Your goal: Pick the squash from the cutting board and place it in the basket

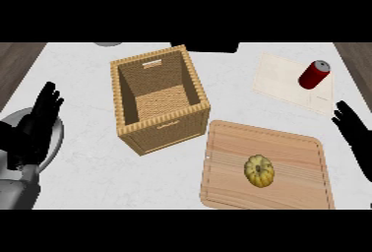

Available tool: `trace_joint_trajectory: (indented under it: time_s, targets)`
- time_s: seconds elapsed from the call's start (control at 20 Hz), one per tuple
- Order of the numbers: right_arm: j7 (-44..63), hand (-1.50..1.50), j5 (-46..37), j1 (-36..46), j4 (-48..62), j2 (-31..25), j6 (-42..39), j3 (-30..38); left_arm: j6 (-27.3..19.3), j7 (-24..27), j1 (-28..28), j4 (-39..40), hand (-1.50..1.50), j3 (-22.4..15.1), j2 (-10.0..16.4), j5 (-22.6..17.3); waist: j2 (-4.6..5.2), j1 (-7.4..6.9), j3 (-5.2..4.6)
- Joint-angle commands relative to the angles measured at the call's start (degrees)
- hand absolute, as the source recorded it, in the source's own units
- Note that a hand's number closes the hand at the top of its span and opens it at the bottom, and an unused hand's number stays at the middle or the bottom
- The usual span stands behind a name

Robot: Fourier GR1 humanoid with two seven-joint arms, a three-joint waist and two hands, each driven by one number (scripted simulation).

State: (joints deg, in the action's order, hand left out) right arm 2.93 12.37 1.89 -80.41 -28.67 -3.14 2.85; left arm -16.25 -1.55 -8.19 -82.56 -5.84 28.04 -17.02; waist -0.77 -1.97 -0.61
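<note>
Head view: the right hand (354,129) shows at the right edge, fingers straight and apart, holding nothing, just beside the cutting board (225,147). The left hand (36,130) rests open at the left edge, fingers up. The squash (259,171) lies near the board's middle, long axis running near edge to far; its stem end cannot be told. The basket (163,132) stands just left of the board on the white marbled table (80,74). Dark wood floor (11,51) shows at the corners.

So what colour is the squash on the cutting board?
The squash is mottled yellow, clearest in the head view.
</note>
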Motion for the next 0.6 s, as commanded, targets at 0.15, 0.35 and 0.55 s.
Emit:
trace_joint_trajectory:
  time_s: [0.15, 0.35, 0.55]
  targets:
    - [6.49, 1.50, -14.38, 10.81, -2.94, 9.96, 6.82, -17.61, 3.73, 2.27, -4.94, -3.53, 0.00, -3.01, 3.67, 5.14, 1.13, -0.88, 0.58]
    - [5.55, 1.50, -11.97, 10.39, -0.67, 26.78, 13.02, -23.54, 6.47, 4.07, -6.69, -4.13, 0.00, -6.10, 3.44, 6.60, 1.75, -1.31, 0.76]
    - [2.89, -1.50, -25.06, 13.79, 6.96, 28.30, 32.41, -33.93, 7.54, 3.62, -7.15, -4.24, 0.00, -6.31, 4.43, 7.21, 1.33, -2.33, 0.62]
